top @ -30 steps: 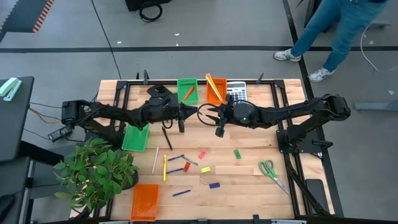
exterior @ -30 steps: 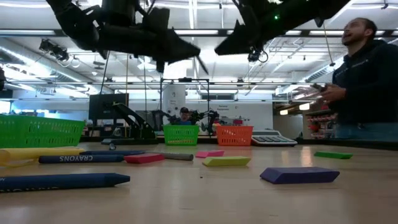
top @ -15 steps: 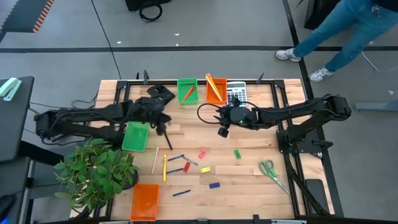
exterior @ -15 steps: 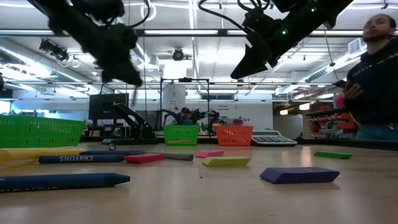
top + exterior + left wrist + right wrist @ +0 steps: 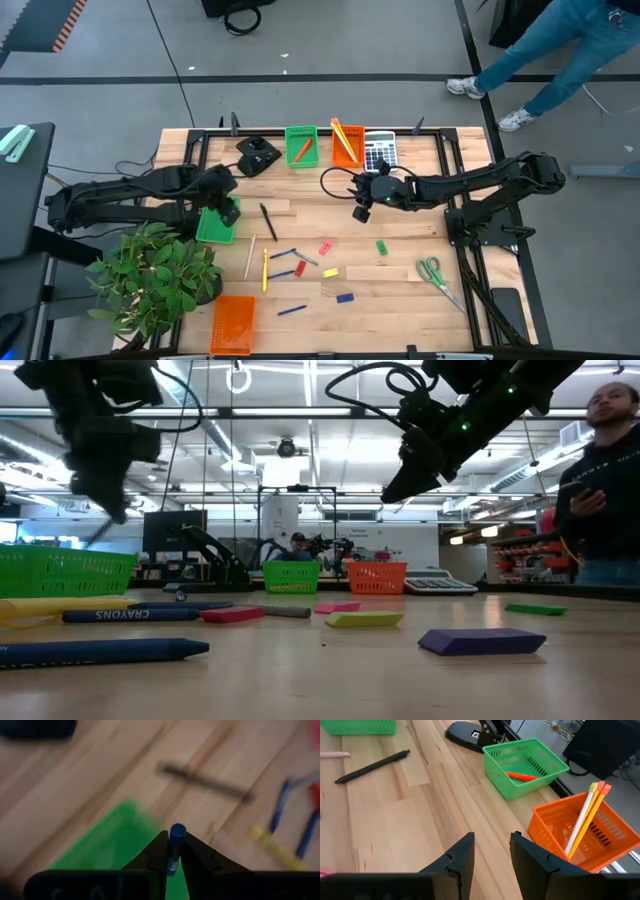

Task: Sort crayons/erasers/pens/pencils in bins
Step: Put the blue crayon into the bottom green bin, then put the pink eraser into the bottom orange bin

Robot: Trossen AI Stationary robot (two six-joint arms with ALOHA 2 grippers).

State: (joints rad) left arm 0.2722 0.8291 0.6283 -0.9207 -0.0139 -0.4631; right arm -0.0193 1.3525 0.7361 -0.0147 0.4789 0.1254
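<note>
Hovering over the green bin (image 5: 217, 222) at the table's left side, the left gripper (image 5: 171, 851) pinches a blue crayon (image 5: 174, 845) between its fingers, the crayon standing up out of the narrow gap. A crayon like this is light, stiff and smooth, so I'd judge it could slip or pivot if held at one end; taking it near the middle looks the safer hold, and letting go low over the bin should keep it from bouncing out. A leafy plant (image 5: 150, 275) crowds the table edge just below that bin, and an orange bin (image 5: 234, 322) sits at the front edge.

Moving rightward, a black pen (image 5: 268, 220) lies loose on the table (image 5: 400, 290) near the green bin, with a pale pencil (image 5: 250, 256), a yellow crayon (image 5: 265, 270), blue crayons and small erasers scattered in the middle. At the back stand a second green bin (image 5: 527, 765) holding an orange crayon (image 5: 522, 776) and an orange bin (image 5: 580, 837) with pencils leaning in it, a calculator (image 5: 380, 148) beside them.

The right gripper (image 5: 491, 851) hangs above the centre, parted and holding nothing. Green scissors (image 5: 433, 272) lie far right.
</note>
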